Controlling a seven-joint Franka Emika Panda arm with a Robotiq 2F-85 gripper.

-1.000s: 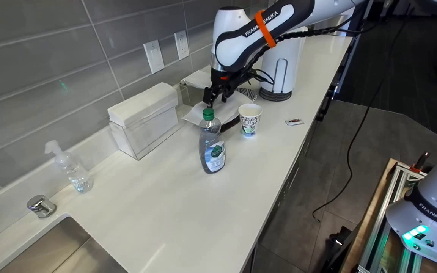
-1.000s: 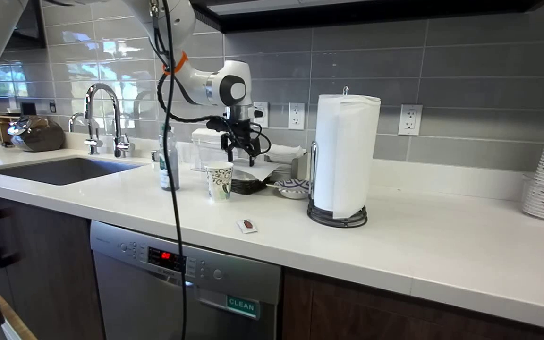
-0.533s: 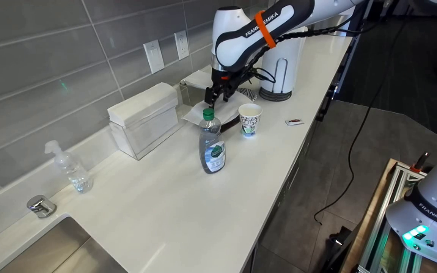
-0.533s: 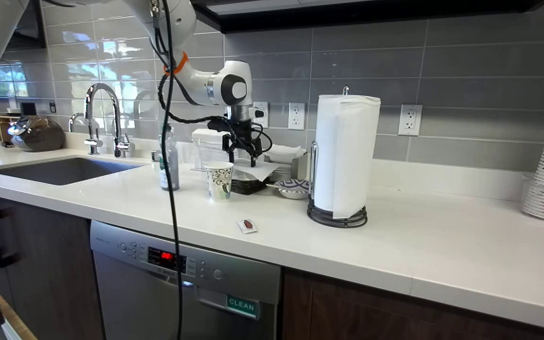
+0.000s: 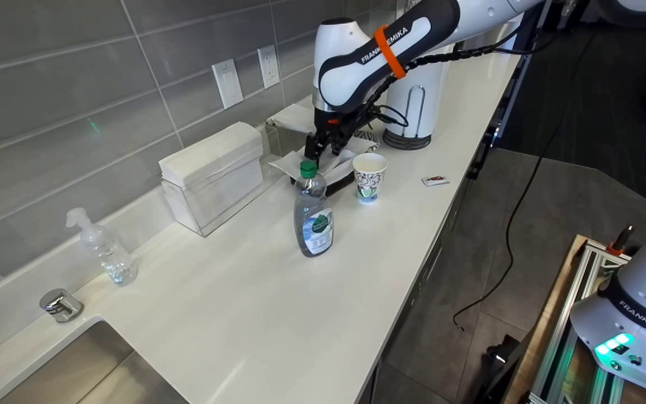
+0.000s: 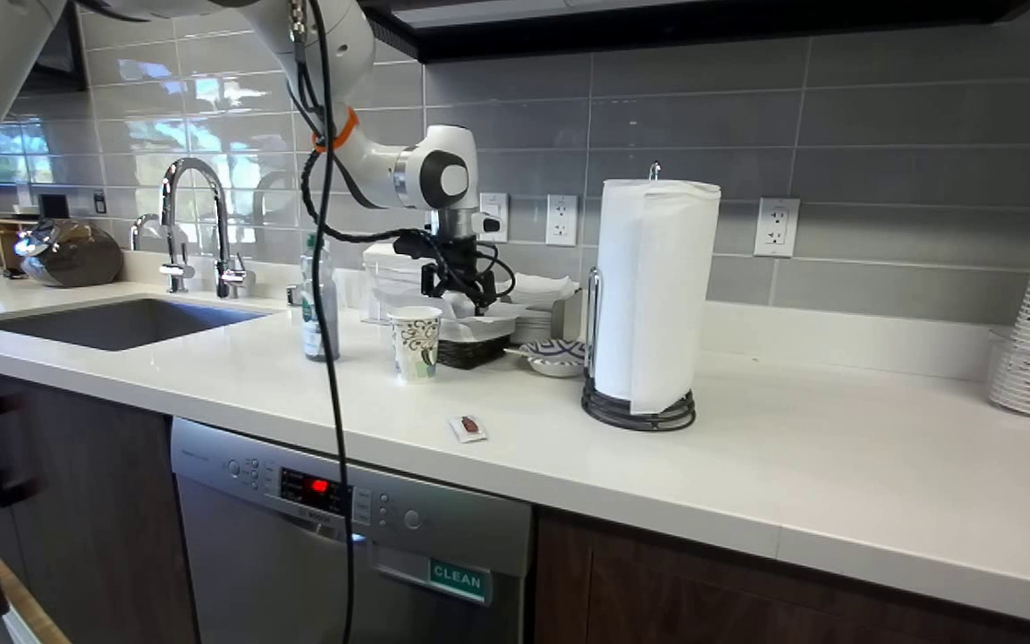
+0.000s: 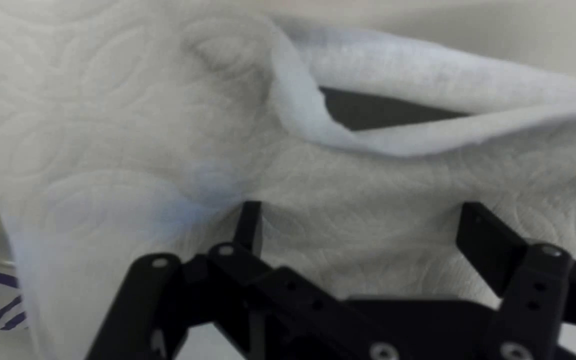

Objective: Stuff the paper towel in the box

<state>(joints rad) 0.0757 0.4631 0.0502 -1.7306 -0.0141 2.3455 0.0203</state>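
Over 1 black box (image 6: 472,352), 2 parted fingers (image 7: 492,245) press 1 paper towel (image 7: 318,190).

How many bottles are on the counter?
2: the green-capped bottle near the paper cup, and the clear pump bottle near the sink. Others may be hidden.

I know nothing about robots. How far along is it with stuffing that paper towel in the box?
Partway, it seems: the paper towel lies over the black box, its middle sagging. In hand: the open jaws reach down at that creased middle, seemingly to press it in rather than grip it. Left: tucking in the outer edges, which spread above the box in both exterior views.
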